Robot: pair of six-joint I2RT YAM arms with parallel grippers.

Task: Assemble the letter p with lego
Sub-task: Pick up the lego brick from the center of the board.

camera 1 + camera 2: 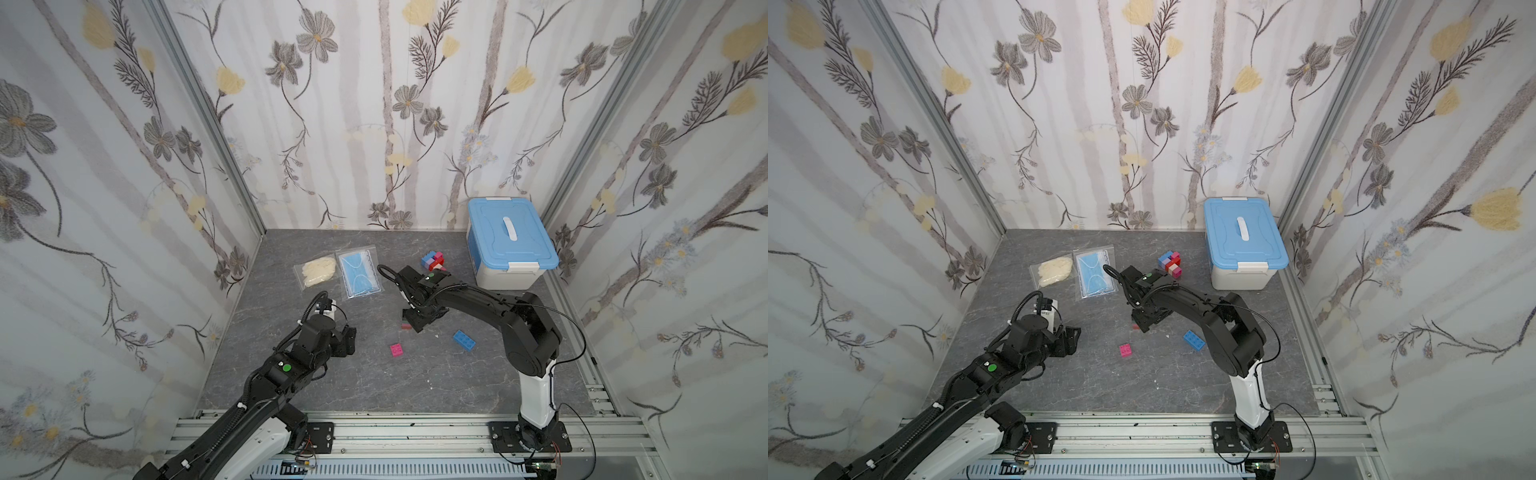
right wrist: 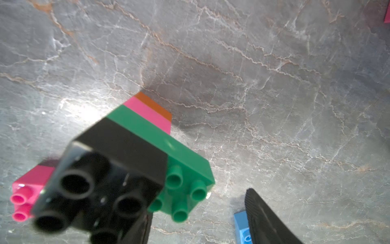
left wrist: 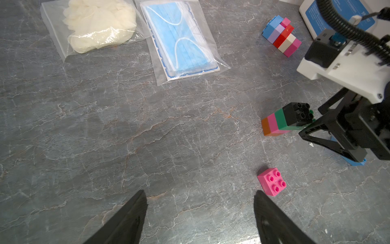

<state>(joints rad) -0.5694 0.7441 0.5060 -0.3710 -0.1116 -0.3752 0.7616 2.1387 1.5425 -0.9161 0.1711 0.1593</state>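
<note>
Left arm [image 1: 270, 382], right arm [image 1: 478, 300]: jaws parted.

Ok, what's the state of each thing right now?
Four-brick stack: joined, standing upright.
Left pincer: open, empty.
Right pincer: open, at the stack's studded end.
Pink brick: loose, studs up.
Blue brick: loose, studs up.
Far cluster: bricks joined.
Box: lid closed.

Glossy plastic lego [image 3: 280, 121], matt marbled tabletop [image 3: 147, 126]

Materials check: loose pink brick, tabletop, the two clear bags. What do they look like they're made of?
Pink brick: hard moulded plastic, glossy; crisp studs with highlights. Tabletop: grey, marble-veined, satin sheen; stone or printed laminate, cannot tell. Glove bag and mask bag: thin clear plastic film; wrinkles, glare, contents show through.
</note>
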